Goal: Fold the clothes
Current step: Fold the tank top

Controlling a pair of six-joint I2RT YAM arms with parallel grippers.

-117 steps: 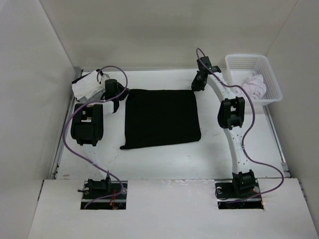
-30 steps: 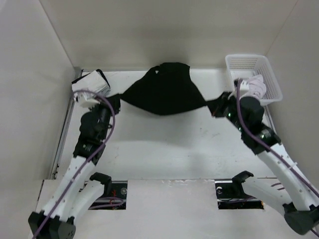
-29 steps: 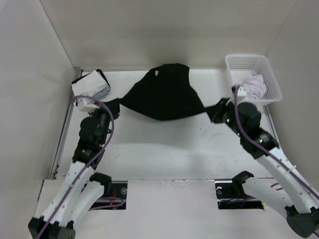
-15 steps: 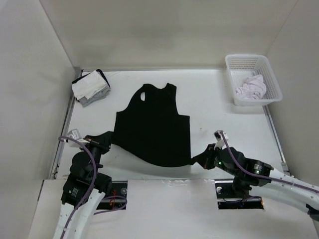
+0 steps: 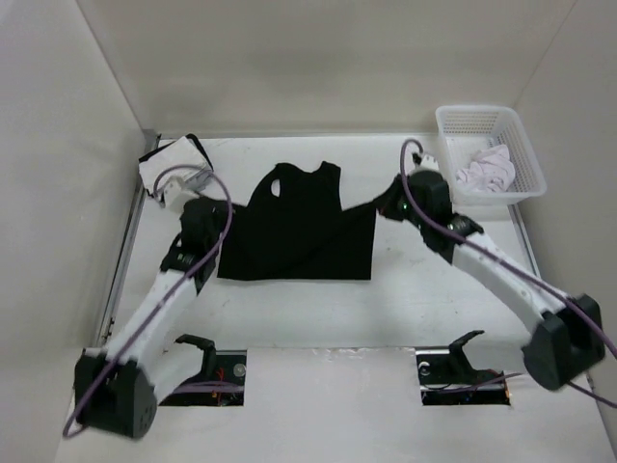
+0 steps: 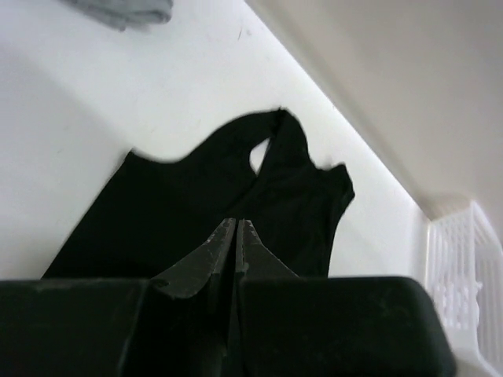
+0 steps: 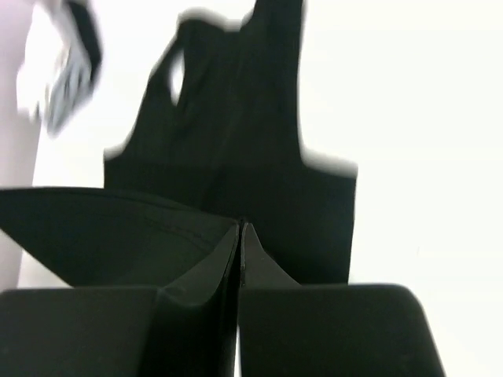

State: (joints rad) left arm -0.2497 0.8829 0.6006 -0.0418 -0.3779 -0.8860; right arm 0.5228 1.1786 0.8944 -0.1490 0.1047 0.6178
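Note:
The clothes (image 5: 294,231) are a black sleeveless top lying mid-table, neck toward the back wall, with the lower part doubled over so a straight fold edge faces the arms. My left gripper (image 5: 213,216) is shut at the garment's left hem corner. My right gripper (image 5: 384,205) is shut on the right hem corner, which rises off the table toward it. In the left wrist view the jaws (image 6: 236,225) are pressed together over the black cloth (image 6: 196,196). In the right wrist view a flap of the cloth (image 7: 118,228) stretches left from the shut jaws (image 7: 240,228).
A white plastic basket (image 5: 533,166) stands at the back right with a pale lilac garment (image 5: 484,169) inside. A white-and-grey cloth stack (image 5: 174,164) sits in the back left corner, close to my left arm. Walls enclose the table on three sides.
Both grippers have carried the hem from the table's near edge back toward the middle, laying the garment's lower part over the upper part. The arms now reach further out.

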